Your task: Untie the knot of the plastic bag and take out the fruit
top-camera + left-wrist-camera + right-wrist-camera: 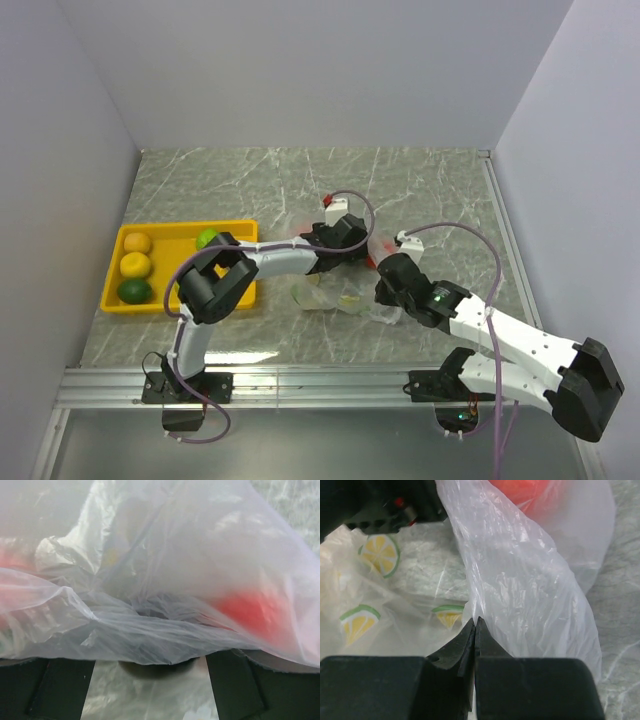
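Subject: plastic bag (530, 595), thin, crinkled, clear. Two red fruits show as blurs through the film (other contents not made out). It lies mid-table (420, 190), between the two arms.

At the right gripper (476, 625), jaws pressed together, tips at the bag's edge; cannot tell whether film is caught.

At the left gripper (150, 662), jaws spread wide, film draped across them, red fruit just beyond one finger.
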Robot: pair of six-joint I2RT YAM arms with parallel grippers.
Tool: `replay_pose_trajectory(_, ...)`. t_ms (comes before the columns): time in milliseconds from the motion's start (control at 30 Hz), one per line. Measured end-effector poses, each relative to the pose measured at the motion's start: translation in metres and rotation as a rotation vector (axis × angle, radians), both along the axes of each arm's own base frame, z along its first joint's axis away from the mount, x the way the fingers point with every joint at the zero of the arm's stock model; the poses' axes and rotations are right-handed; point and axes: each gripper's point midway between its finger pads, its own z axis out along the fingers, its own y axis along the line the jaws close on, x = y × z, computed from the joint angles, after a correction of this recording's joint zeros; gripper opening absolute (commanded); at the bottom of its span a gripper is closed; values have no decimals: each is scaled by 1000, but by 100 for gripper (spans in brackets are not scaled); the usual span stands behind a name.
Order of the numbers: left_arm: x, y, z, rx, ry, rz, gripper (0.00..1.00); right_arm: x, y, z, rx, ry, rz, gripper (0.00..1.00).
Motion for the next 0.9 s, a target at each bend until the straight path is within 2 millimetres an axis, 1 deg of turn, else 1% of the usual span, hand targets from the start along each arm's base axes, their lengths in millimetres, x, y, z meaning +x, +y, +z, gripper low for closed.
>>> replay_pose_trajectory(167, 13, -6, -1, -47, -50, 39, 83, -5, 5, -10, 13, 29, 25, 0)
replay_pose_trajectory(233, 18, -10, -1, -66, -70, 43, 76, -6, 6, -13, 18, 35, 29, 0)
replay_pose_trajectory(333, 21, -15, -5, -77, -77, 44, 59, -7, 5, -14, 17, 38, 31, 0)
replay_pose_trajectory(367, 22, -16, -4, -77, -79, 38, 48, -7, 5, -14, 17, 37, 30, 0)
replay_pose_trajectory(433, 21, -16, -4, -78, -75, 37, 40, -6, 4, -14, 13, 34, 26, 0)
replay_pose_trajectory(467, 21, -16, -5, -79, -72, 34, 33, -6, 4, -13, 11, 32, 24, 0)
replay_pose_trajectory(533, 18, -16, -5, -88, -70, 26, 27, -5, 2, -13, 2, 27, 19, 0)
replay_pose_trajectory(633, 6, -7, -5, -84, -44, 0, 23, -3, -1, -12, -14, 17, 11, 0)
replay_pose_trajectory(733, -15, 5, -4, -58, 2, -58, 28, 0, -5, -10, -38, 6, 1, 0)
replay_pose_trajectory(833, -34, 8, 4, -41, 42, -149, 29, 5, -7, -6, -57, -7, -11, 0)
replay_pose_trajectory(900, -47, 8, 16, -38, 55, -220, 30, 7, -9, -5, -70, -15, -21, 0)
